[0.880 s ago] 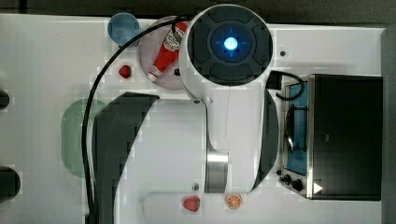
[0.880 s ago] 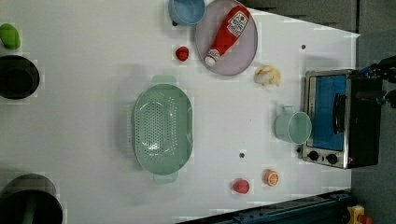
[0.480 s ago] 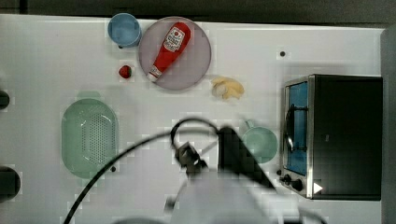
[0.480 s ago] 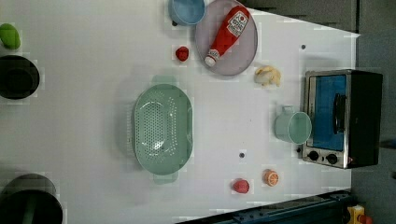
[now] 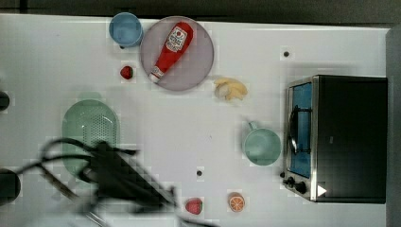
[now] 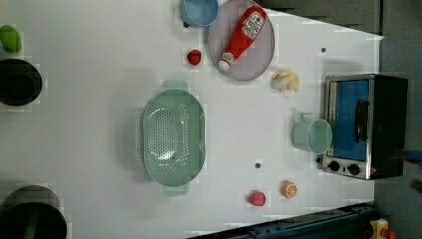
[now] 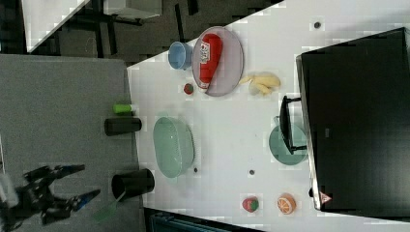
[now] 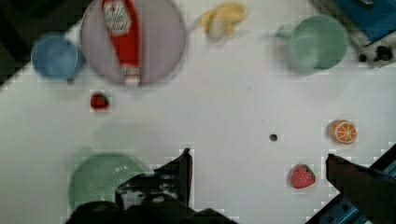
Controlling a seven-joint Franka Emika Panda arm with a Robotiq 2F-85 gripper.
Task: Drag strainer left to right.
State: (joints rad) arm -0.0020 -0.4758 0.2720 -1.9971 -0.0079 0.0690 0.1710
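Strainer [image 6: 173,134] sits left of centre in the left view, long axis up-down, tab handles at both ends, nothing touching it. In the top view it is at the left edge, lower half under the blurred arm. Looks like thin rigid plastic: light, stiff, should slide easily on the white table [image 6: 89,124]. I'd hook a finger inside the rim or wall and pull; pushing an end tab may spin it.

Gripper [image 8: 259,175]: fingers spread wide in the wrist view, nothing between them, well above the table.

Hard to read: the arm in the top view is motion-smeared; the strainer's holes barely resolve in the right view.
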